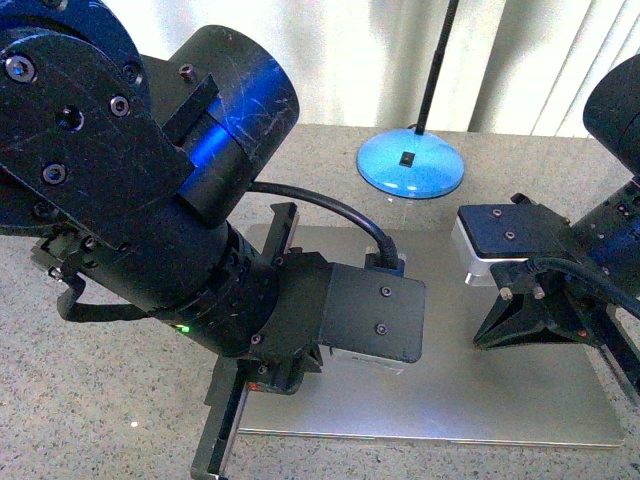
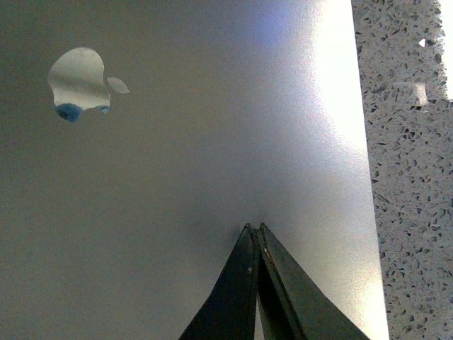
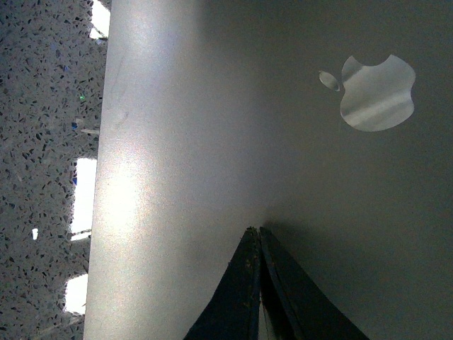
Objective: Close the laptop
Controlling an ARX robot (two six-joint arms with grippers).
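The laptop lies flat on the table with its silver lid down, so neither keys nor screen show. My left gripper is shut, its tips resting on the bare lid, with the apple logo some way off. In the front view those tips can be seen. My right gripper is shut too. Its black tips touch the lid near the right side, apart from the logo. Nothing is held between either pair of fingers.
A lamp with a round blue base and a thin black stem stands just behind the laptop. The speckled grey tabletop surrounds the laptop, and pale curtains hang at the back.
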